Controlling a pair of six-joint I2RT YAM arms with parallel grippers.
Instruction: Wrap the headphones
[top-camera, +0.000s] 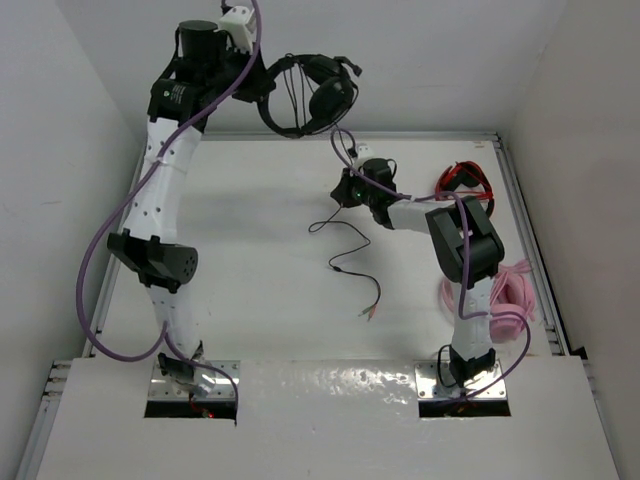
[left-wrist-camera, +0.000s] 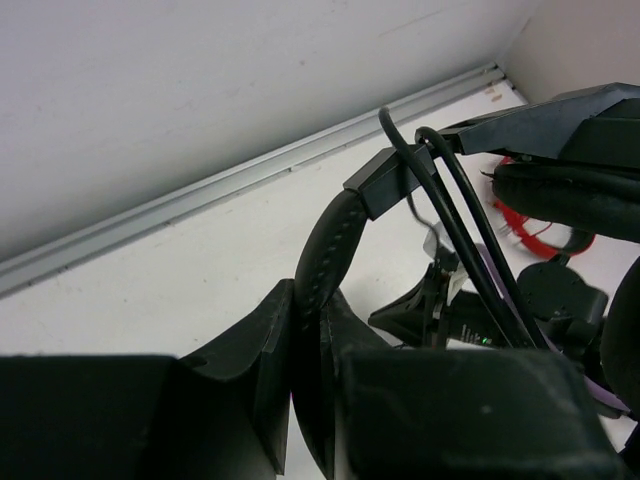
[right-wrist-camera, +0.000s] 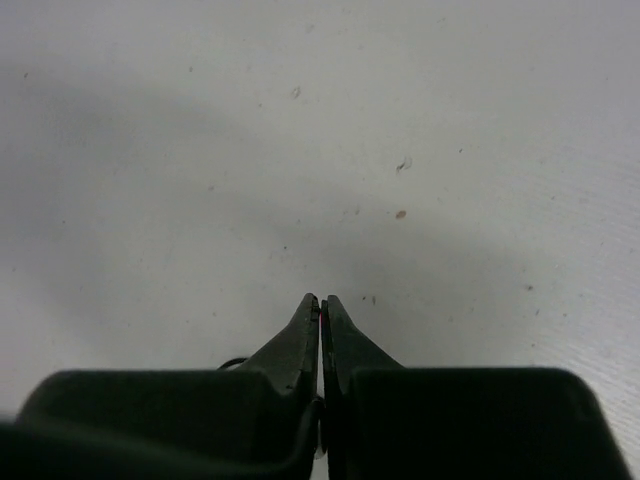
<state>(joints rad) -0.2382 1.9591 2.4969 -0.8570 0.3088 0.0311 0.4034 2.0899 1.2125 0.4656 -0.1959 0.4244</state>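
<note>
Your left gripper (left-wrist-camera: 312, 300) pinches the headphones (top-camera: 322, 98) by the headband (left-wrist-camera: 335, 240), high above the table (top-camera: 250, 200), likely freeing the cable (top-camera: 350, 262) for winding, while your right gripper (right-wrist-camera: 320, 300) sits pressed together.

- headphones (top-camera: 312, 95): black all over, upper middle of the top view.
- headband (left-wrist-camera: 335, 250): black, with a row of small dimples along its edge.
- cable (top-camera: 350, 262): thin and black against the table (top-camera: 250, 250), which is white.
- In the right wrist view the table shows a few dark specks and one brownish one.
- left gripper (left-wrist-camera: 308, 300) and right gripper (right-wrist-camera: 320, 302): black.
- left arm (top-camera: 160, 200): white links with a line of small dark holes, black joints.
- right arm (top-camera: 465, 250): white and black too.
- purple wire (top-camera: 95, 260): loops along the left edge.
- red headset (top-camera: 465, 180): at the right, red with black.
- pink headset (top-camera: 510, 290): just below it, pale pink.
- rail (left-wrist-camera: 250, 165): silver-grey.
</note>
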